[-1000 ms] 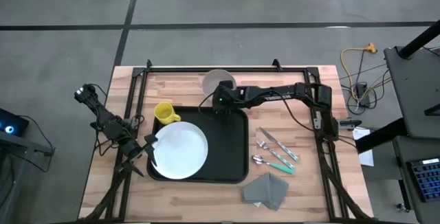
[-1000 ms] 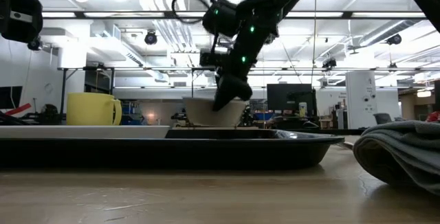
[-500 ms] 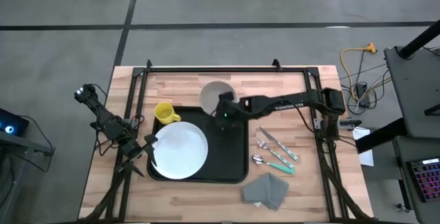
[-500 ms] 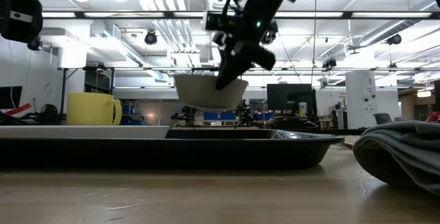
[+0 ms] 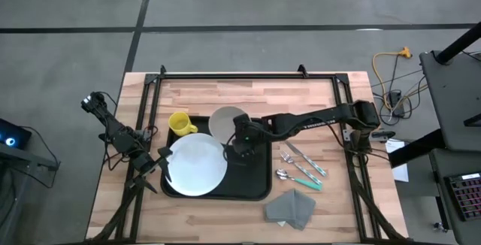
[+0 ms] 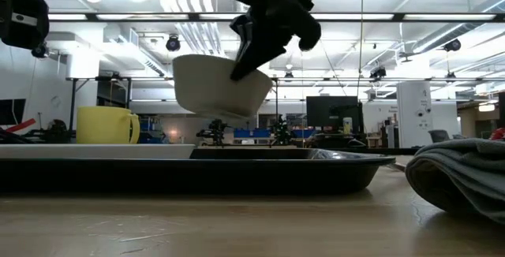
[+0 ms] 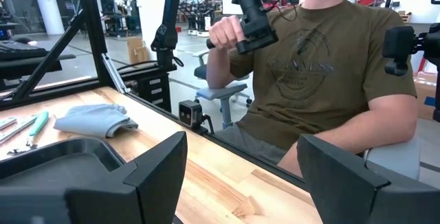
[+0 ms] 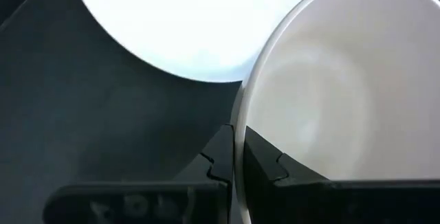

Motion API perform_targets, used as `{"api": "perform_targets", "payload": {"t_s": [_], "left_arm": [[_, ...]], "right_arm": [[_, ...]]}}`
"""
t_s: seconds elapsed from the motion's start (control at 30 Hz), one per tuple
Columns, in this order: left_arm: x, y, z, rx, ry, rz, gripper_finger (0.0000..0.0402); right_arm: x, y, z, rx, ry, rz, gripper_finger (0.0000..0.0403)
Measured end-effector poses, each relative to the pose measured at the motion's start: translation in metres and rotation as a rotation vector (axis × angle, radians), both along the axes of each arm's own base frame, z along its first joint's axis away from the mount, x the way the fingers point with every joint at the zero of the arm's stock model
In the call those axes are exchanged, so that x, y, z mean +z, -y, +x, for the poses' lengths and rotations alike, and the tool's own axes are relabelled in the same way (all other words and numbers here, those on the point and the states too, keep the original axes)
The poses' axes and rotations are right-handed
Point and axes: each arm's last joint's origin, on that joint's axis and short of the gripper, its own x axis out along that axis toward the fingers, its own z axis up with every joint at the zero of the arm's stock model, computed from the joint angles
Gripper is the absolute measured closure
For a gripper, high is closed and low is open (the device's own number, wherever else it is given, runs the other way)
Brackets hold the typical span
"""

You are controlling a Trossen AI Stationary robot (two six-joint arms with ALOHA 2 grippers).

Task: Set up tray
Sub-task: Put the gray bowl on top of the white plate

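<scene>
Since a second ago your right gripper (image 5: 237,135) has carried the white bowl (image 5: 223,122) from the bare wood over the tray (image 5: 259,181), beside the plate (image 5: 197,165). Level view: bowl (image 6: 221,85) hangs clear above it. Right wrist: fingers (image 8: 221,161) pinch its rim. Your left gripper (image 7: 244,176) waits spread; a person sits beyond the wooden table (image 7: 227,183).

One black tray (image 5: 255,177); one white plate (image 5: 197,166); one white bowl (image 5: 224,123); one yellow mug (image 5: 179,122); one grey folded napkin (image 5: 291,208); three pieces of cutlery (image 5: 301,167), looks like; two arms, so two tools: left (image 5: 162,162), right (image 5: 239,146); one person (image 7: 323,66) seated behind the tabletop (image 5: 301,98).
</scene>
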Motion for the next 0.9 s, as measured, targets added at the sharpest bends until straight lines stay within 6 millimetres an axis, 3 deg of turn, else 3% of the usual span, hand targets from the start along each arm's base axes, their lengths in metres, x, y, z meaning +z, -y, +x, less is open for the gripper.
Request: {"api": "perform_targets", "payload": {"t_s": [0.43, 0.9], "left_arm": [[0.000, 0.000, 0.000, 0.000, 0.000, 0.000, 0.0147], [0.000, 0.000, 0.000, 0.000, 0.000, 0.000, 0.0147]], "right_arm": [[-0.004, -0.013, 0.007, 0.042, 0.038, -0.004, 0.0394], [-0.014, -0.039, 0.048, 0.159, 0.046, -0.020, 0.0395]]}}
